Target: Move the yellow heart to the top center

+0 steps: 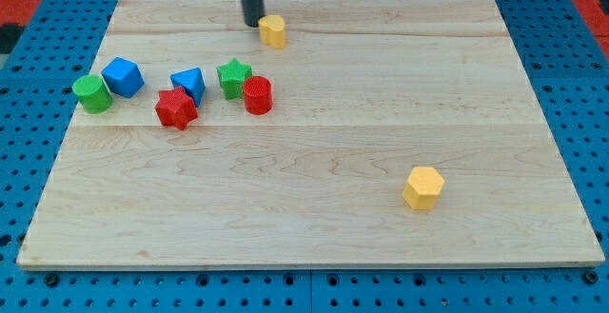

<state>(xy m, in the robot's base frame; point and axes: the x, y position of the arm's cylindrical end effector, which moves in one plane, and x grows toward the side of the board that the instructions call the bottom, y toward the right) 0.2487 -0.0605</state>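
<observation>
While my tip adjoins the yellow heart, nothing intervenes.

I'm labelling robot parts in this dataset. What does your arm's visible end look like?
Only a straight, smooth, dark grey-black cylindrical rod shows, entering from the view's top. My tip is plain and blunt. No cables, markings or joints are visible.

Rod upright at view's top centre, my tip on board
</observation>
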